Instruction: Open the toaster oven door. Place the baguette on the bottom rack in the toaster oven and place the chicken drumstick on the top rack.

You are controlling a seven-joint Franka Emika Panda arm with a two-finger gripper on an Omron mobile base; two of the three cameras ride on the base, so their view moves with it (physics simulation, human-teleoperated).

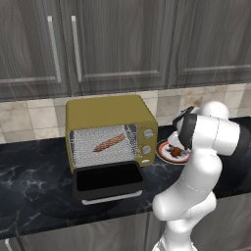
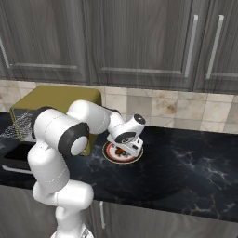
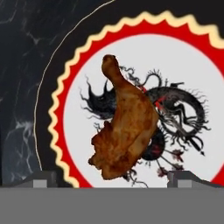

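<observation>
The mustard-yellow toaster oven stands on the dark counter with its door folded down flat in front. Inside, the baguette lies on silvery wire mesh; I cannot tell which rack it is. The chicken drumstick rests on a round plate with a red zigzag rim and a dragon drawing, right of the oven. My gripper hangs directly over the drumstick, open, with a fingertip on each side and nothing between them. From the right base view the gripper sits just above the plate.
Dark marble counter runs left and right, with a tiled backsplash and grey wall cabinets above. The lowered door juts toward the counter's front edge. Counter to the right of the plate carries nothing.
</observation>
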